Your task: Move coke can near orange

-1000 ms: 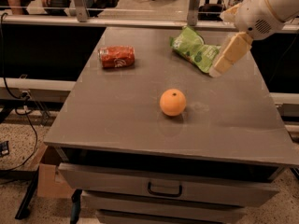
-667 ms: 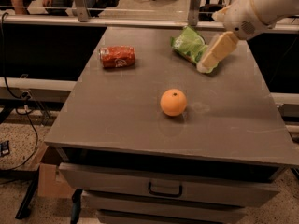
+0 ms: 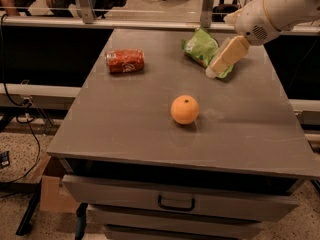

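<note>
The coke can (image 3: 125, 60) lies on its side on the grey table (image 3: 120, 129), at the far left. The orange (image 3: 185, 109) sits near the table's middle, stem dimple up, well apart from the can. My gripper (image 3: 216, 70) hangs over the far right of the table on the white arm (image 3: 272, 9), in front of the green chip bag (image 3: 201, 47). It is far from the can and holds nothing that I can see.
The green chip bag lies at the back right, partly behind the gripper. A drawer with a dark handle (image 3: 176, 203) is under the table's front edge. A cardboard box (image 3: 52, 191) and cables (image 3: 25, 134) are on the floor at left.
The arm and gripper have moved leftward and slightly down across the chip bag. The can and the orange have not moved.
</note>
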You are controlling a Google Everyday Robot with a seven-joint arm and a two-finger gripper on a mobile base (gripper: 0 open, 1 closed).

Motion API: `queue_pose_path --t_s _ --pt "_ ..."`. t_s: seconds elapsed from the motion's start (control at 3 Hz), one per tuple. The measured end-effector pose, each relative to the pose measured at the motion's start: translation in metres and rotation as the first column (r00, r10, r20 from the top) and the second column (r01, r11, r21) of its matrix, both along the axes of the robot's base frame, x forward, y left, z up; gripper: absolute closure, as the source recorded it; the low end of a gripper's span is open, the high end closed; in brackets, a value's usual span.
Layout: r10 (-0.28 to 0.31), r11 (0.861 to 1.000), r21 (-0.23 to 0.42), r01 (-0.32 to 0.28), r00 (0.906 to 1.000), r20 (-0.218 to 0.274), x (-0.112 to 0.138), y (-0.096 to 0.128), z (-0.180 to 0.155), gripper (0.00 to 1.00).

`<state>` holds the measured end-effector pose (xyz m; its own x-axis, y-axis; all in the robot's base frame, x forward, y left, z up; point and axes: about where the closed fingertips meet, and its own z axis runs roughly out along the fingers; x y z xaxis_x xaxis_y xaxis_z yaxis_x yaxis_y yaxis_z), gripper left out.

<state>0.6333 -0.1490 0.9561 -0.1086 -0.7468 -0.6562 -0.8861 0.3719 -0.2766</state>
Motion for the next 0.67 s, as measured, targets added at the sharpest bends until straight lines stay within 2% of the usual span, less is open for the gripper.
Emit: queue_pose_path --t_s 0.33,0.67 --pt "0.019 0.995 0.095 -0.019 0.9998 -0.001 0.018 0.023 -0.012 0.00" --pt "0.071 0.985 0.162 -0.066 0.9971 -0.028 0.041 0.049 -0.032 0.00"
